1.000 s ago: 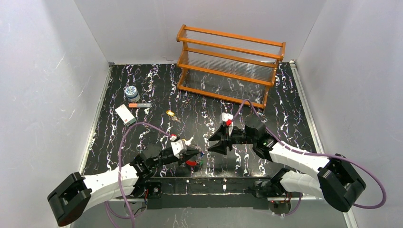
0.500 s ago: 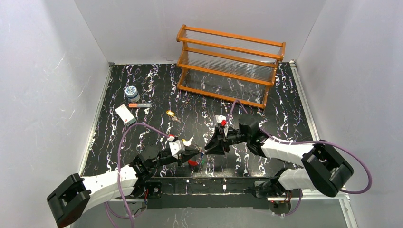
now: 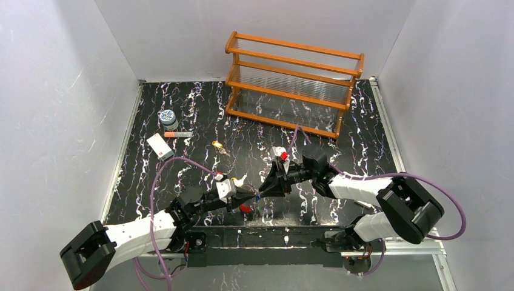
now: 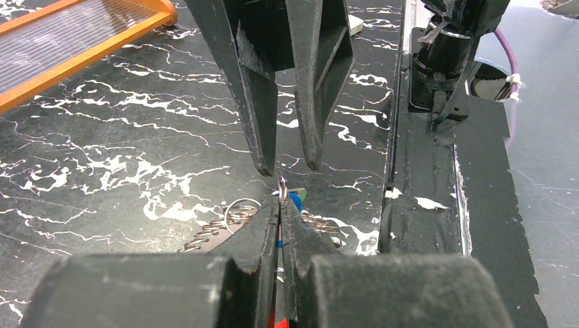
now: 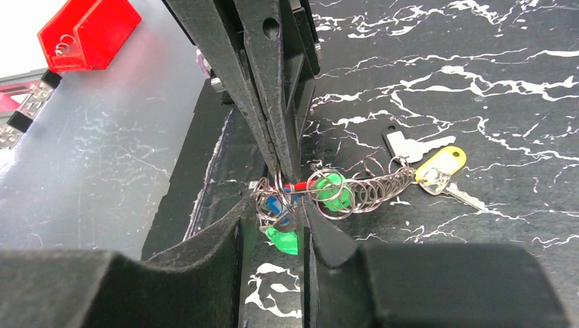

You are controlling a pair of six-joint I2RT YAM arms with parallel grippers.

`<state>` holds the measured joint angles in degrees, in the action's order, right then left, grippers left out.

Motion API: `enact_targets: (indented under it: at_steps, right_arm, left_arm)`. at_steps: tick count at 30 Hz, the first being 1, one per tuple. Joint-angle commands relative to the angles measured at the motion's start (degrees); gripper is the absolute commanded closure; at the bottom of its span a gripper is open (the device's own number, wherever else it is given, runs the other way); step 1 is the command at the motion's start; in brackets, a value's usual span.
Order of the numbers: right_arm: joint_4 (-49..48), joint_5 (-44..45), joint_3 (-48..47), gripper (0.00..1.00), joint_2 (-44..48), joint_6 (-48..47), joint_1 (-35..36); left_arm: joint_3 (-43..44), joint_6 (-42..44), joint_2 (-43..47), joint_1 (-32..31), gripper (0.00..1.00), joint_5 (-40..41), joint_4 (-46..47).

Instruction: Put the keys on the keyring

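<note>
My left gripper (image 4: 280, 205) is shut on the thin silvery keyring (image 4: 282, 183) and holds it upright well above the table. A blue key (image 4: 295, 199) hangs behind the ring. My right gripper (image 5: 276, 220) is open, with its jaws on either side of the ring (image 5: 278, 184) and the blue key (image 5: 273, 205). A green key (image 5: 283, 240) lies below, and another green one (image 5: 331, 190) sits in a coil of wire rings (image 5: 372, 183). A yellow key (image 5: 442, 164) and a bare silver key (image 5: 410, 145) lie beyond. The grippers meet near the front edge (image 3: 256, 197).
A wooden rack (image 3: 294, 85) stands at the back. A patterned jar (image 3: 167, 117), an orange-tipped stick (image 3: 177, 134) and a white card (image 3: 159, 146) lie at the left. The black base strip (image 4: 423, 171) runs just beside the grippers.
My right gripper has moved left and forward to the left gripper, and its open jaws now flank the held ring. The left gripper has stayed in place, shut.
</note>
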<state>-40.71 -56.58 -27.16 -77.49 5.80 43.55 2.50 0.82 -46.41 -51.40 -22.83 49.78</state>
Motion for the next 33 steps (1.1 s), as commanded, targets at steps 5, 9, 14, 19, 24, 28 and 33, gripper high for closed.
enact_targets:
  at_steps: [5,9,14,19,24,28,33]
  right_arm:
    - [-4.5,-3.0,-2.0,0.66,-2.5,0.2,-0.1]
    - [-4.3,-2.8,-2.3,0.76,-3.4,-0.3,-0.1]
    - [-3.1,-2.3,-2.6,0.9,-3.6,-0.6,-0.1]
    - [-1.9,-0.4,-1.0,0.99,-1.8,-1.8,-0.1]
    - [1.7,1.5,-0.1,0.99,-0.7,-3.8,-0.1]
    - [2.7,3.0,0.5,0.99,-1.2,-4.3,-0.1]
    - [1.9,3.1,0.3,0.99,-3.2,-4.2,-0.1]
  left_arm:
    - [1.1,-0.1,-0.5,-0.2,1.0,-0.8,2.7]
    - [1.1,-0.1,-0.5,-0.2,1.0,-1.0,2.7]
    - [1.0,0.0,-0.3,-0.2,1.0,-1.0,2.7]
    - [1.0,0.2,-0.1,-0.2,1.0,-0.6,2.7]
    - [1.3,0.6,0.2,-0.2,1.0,-0.9,2.7]
    - [1.3,0.8,1.0,-0.2,1.0,-1.0,2.7]
    - [1.4,1.0,1.8,-0.2,1.0,-1.6,2.7]
